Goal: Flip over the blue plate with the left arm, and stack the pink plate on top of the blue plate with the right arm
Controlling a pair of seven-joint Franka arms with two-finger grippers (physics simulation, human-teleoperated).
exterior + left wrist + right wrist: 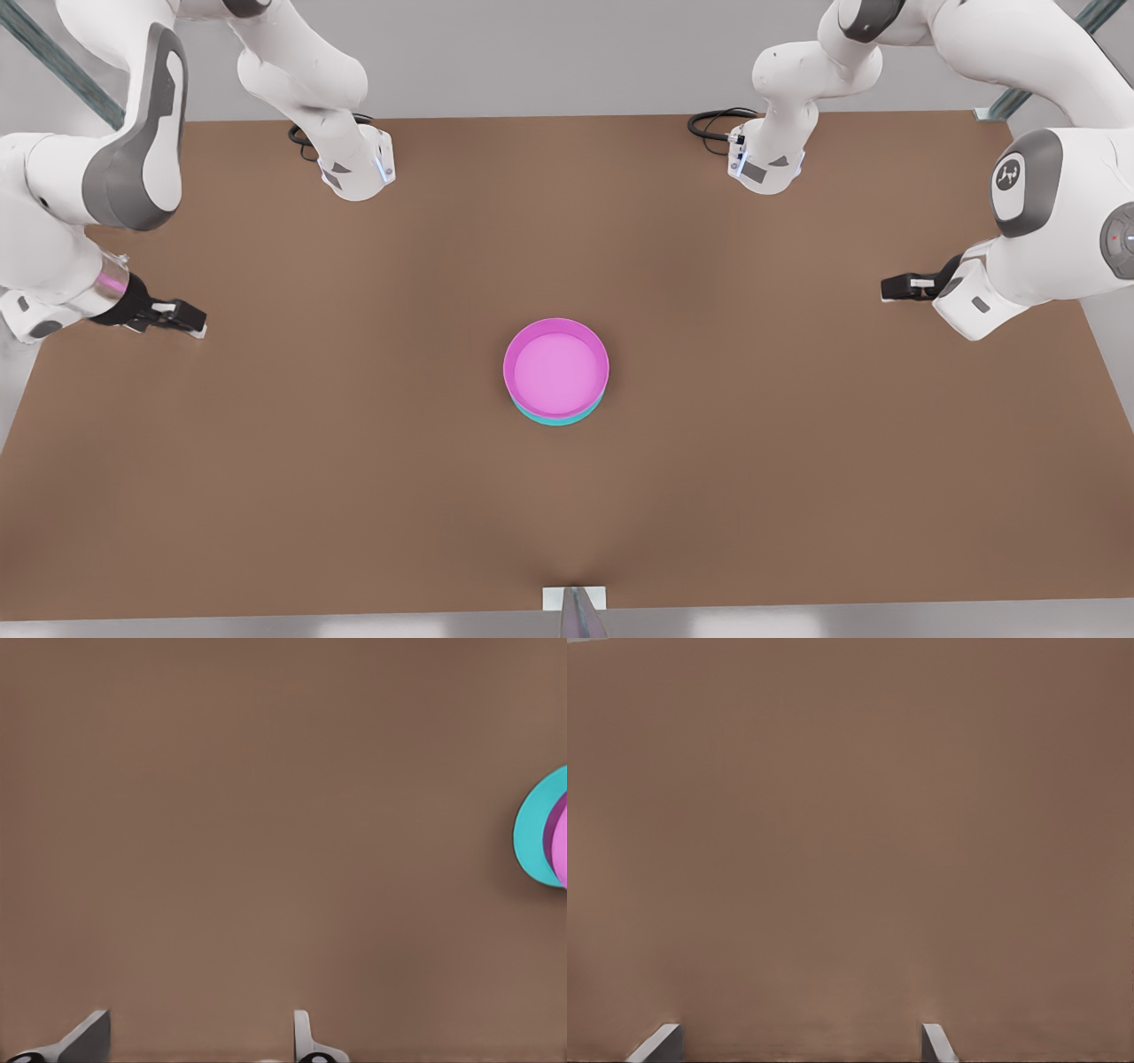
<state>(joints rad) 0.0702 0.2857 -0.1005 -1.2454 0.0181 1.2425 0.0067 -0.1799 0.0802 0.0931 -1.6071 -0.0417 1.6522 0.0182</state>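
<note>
The pink plate (555, 367) sits rim up on top of the blue plate (558, 418) in the middle of the brown table; only a cyan crescent shows beneath it. In the left wrist view the blue plate (534, 828) and the pink plate (560, 842) peek in at the edge, far from my left gripper (199, 1019), which is open and holds nothing. My right gripper (799, 1029) is open over bare table. One arm's gripper (188, 320) hangs at the front view's left, the other arm's gripper (890, 287) at its right, both well away from the stack.
The brown table (797, 496) stretches wide around the stack. Two arm bases (357, 168) (767, 164) with black cables stand at the far edge. A small white bracket (574, 599) sits at the near edge.
</note>
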